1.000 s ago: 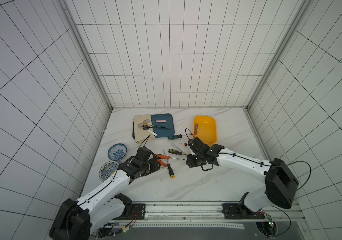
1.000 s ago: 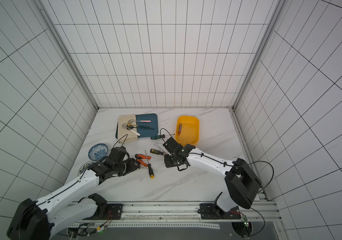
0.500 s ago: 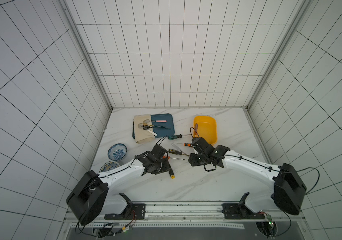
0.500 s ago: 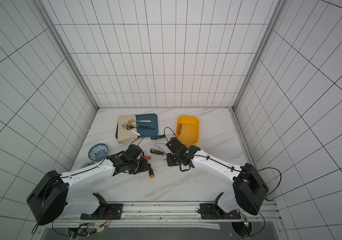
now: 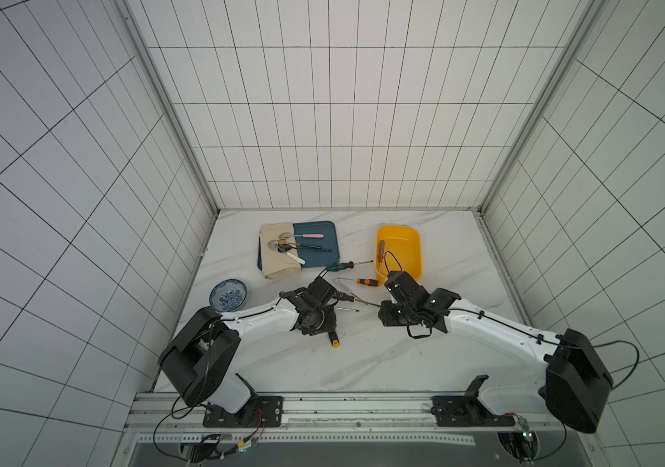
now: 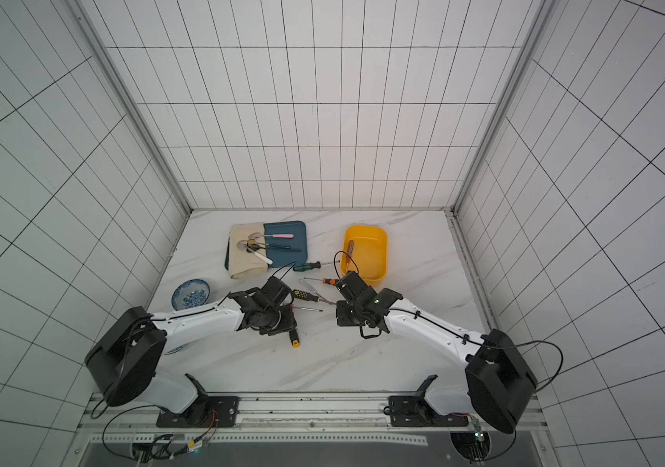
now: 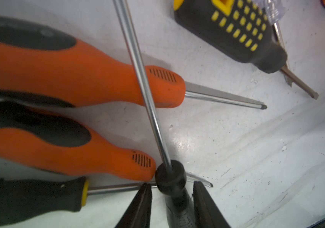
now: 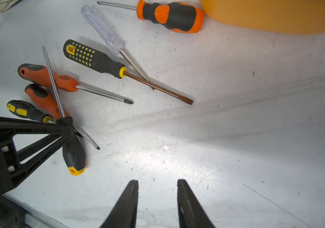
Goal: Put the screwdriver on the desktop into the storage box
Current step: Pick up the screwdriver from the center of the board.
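Note:
Several screwdrivers lie on the white desktop (image 5: 363, 364). My left gripper (image 7: 172, 184) straddles the neck of a black screwdriver (image 8: 72, 152) with a yellow end cap (image 5: 335, 343). One finger is against the handle and a thin gap shows at the other. Its long shaft (image 7: 144, 83) crosses two orange-handled screwdrivers (image 7: 78, 75). The yellow storage box (image 5: 414, 258) at the back right holds a brown-handled screwdriver (image 5: 381, 247). My right gripper (image 8: 157, 180) hangs open over bare desktop, just in front of the box, with nothing between its fingers.
A green-handled screwdriver (image 5: 341, 265), a stubby orange-black one (image 8: 171, 15), a clear-handled one (image 8: 102, 29) and a black one with yellow dots (image 8: 94, 59) lie between the arms. A blue tray (image 5: 322, 258) with spoons and a cloth (image 5: 276, 263) sits at the back. A patterned bowl (image 5: 227, 294) stands left.
My left arm has swung right over the pile of screwdrivers, and its jaws have narrowed round the black handle. The right arm has moved a little to the right.

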`<state>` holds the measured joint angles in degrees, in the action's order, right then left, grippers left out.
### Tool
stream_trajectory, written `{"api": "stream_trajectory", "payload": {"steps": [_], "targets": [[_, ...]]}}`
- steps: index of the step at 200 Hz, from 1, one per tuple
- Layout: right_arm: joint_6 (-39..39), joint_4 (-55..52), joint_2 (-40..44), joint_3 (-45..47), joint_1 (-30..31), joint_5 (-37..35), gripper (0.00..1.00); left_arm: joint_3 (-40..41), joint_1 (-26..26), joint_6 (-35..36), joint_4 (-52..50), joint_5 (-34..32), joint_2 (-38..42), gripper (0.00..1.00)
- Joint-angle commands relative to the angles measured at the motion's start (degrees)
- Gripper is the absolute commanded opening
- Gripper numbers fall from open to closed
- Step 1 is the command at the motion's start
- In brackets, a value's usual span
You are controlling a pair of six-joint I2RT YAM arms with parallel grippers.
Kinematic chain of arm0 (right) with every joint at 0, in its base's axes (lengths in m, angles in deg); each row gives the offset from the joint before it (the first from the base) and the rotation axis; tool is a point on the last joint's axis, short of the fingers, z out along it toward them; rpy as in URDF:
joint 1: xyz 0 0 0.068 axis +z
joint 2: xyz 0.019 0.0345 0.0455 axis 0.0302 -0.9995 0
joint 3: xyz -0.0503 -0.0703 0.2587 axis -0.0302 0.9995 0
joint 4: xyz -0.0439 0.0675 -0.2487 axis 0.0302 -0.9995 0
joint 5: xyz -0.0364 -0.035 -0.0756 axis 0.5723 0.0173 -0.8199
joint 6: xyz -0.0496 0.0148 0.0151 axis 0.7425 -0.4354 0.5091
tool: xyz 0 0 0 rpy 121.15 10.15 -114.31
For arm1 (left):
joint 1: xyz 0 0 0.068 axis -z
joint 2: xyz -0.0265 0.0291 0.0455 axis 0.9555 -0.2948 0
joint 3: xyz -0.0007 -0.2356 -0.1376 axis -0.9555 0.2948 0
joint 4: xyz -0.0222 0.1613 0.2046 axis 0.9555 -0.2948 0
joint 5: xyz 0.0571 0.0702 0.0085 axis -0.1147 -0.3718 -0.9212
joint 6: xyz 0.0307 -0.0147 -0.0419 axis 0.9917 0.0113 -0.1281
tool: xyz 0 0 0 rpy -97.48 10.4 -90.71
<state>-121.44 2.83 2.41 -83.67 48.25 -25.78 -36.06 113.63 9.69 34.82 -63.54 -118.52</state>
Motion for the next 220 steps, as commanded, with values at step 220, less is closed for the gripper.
{"api": "stream_trajectory", "payload": {"steps": [220], "targets": [[2.58,8.63,12.27,5.54,-2.0,9.11,0.48,-4.46,0.53,0.82,5.57,4.08,12.59,0.06]]}}
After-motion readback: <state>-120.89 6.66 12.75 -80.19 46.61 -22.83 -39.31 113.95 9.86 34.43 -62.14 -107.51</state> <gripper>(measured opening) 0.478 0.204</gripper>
